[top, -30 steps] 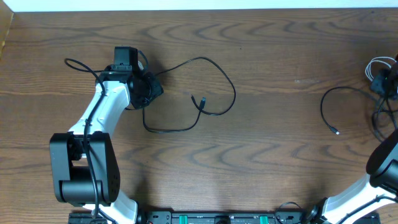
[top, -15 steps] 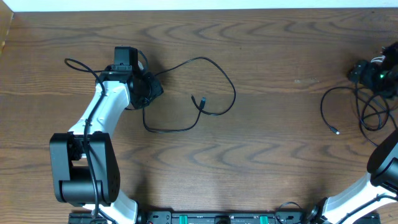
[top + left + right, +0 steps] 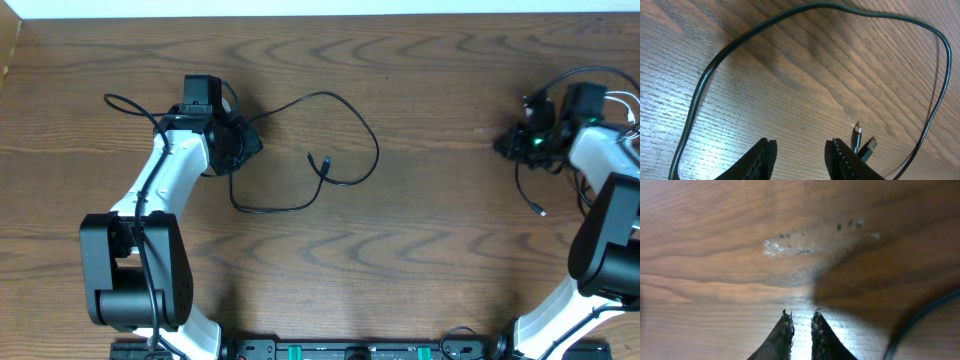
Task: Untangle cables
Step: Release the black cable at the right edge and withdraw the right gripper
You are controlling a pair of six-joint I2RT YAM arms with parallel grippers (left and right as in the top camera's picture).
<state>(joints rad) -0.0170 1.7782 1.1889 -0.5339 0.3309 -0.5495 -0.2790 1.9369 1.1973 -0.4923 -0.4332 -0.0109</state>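
- Overhead: the surface (image 3: 440,250) carried one long black cable (image 3: 370,140) looping through the middle, its plug end (image 3: 322,163) lying inside the loop.
- The left pincer (image 3: 245,142) sat at that cable's left end.
- The right pincer (image 3: 510,145) was near the right edge, just above a second black cable (image 3: 522,185). Thin white cable strands (image 3: 628,98) showed behind that arm, and whether they were tangled with the black one could not be told.
- Left wrist: the left pincer (image 3: 800,152) was released, its jaws apart with bare wood between them, grasping nothing.
- The long black cable (image 3: 740,42) arced over and around it, and two plug tips (image 3: 862,141) lay just beside the right jaw.
- Risk: closing here would likely catch nothing. A small drift could pinch both tips together and drag the loop into a new knot.
- Right wrist: the right pincer (image 3: 801,325) was clenched to a thin slit with nothing in it, the tips close to the wood.
- A blurred dark cable (image 3: 920,317) ran off to the lower right, apart from the jaws.
- Risk: the pincer was clenched off the cable, so pulling now would likely move nothing. The arm could also snag the cords behind it and tighten the tangle.
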